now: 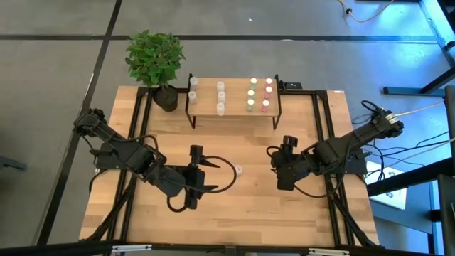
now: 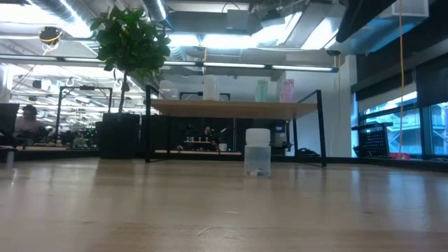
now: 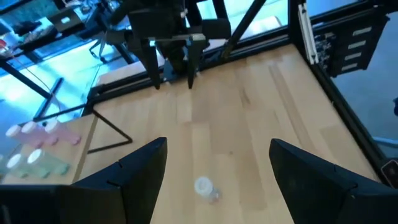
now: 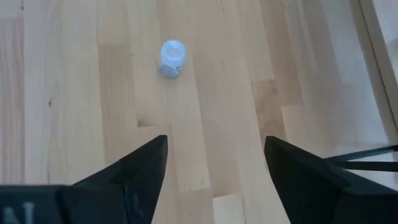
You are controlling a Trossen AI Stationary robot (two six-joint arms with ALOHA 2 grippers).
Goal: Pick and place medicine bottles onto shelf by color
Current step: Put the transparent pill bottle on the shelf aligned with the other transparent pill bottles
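Left pincer (image 1: 201, 169) spread, bottle (image 1: 239, 170) near

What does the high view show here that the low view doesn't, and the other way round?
Only the high view shows both arms: the left gripper and the right gripper, both open, flanking the lone bottle on the table, plus every bottle row on the shelf. Only the low view shows the room behind and the gap under the shelf. Both show the plant, the shelf and the upright white-capped bottle.
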